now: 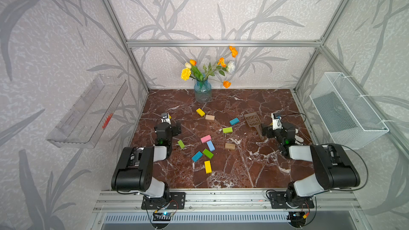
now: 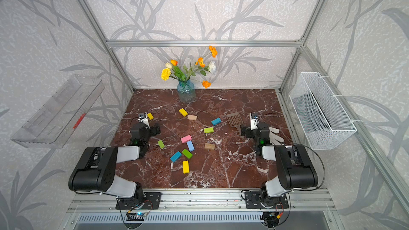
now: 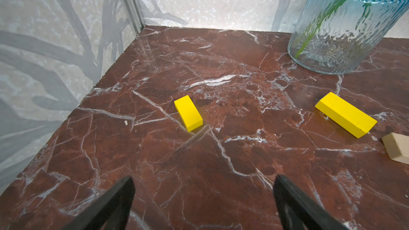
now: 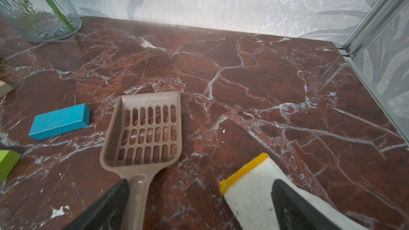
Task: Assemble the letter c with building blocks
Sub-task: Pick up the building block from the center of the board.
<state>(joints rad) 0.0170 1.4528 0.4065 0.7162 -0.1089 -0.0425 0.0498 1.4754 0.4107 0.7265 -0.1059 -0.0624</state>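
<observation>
12 blocks (image 1: 210,145) lie loose and scattered on the table (image 1: 265,107), no C formed: 3 yellow (image 1: 207,166), 3 green (image 1: 208,153), 3 blue (image 1: 196,156), 1 pink (image 1: 205,138), 2 wood (image 1: 230,146). Left gripper (image 3: 203,180) is wide open and empty, near one yellow. Right gripper (image 4: 201,182) is wide open and empty, by 1 scoop (image 4: 143,129) and 1 glove (image 4: 247,191). 1 vase (image 1: 202,91) at back.

No text, label or number can be read; a red marking (image 1: 107,121) on the clear wall shelf (image 1: 73,129) is too blurred.
</observation>
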